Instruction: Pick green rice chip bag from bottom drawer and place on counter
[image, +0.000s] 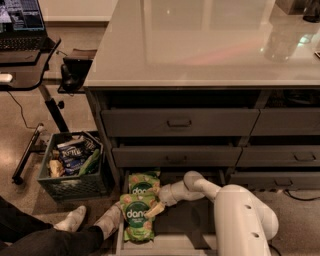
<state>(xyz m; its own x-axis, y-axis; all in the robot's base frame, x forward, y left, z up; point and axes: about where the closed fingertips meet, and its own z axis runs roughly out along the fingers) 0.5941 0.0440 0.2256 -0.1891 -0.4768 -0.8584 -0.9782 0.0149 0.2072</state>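
The bottom drawer (186, 226) is pulled open under the counter (210, 45). Two light green "dang" bags lie at its left side. The green rice chip bag (135, 219) is the front one, and its twin (144, 184) lies just behind it. My white arm reaches down from the lower right into the drawer. My gripper (154, 208) is at the front bag's right edge, touching or nearly touching it. The bag lies flat on the drawer floor.
Two shallower drawers (180, 122) above are closed. A dark crate (72, 167) of snacks stands on the floor at left. A black laptop desk (25, 50) is at far left. A person's legs and socked feet (75, 222) lie beside the drawer's left front.
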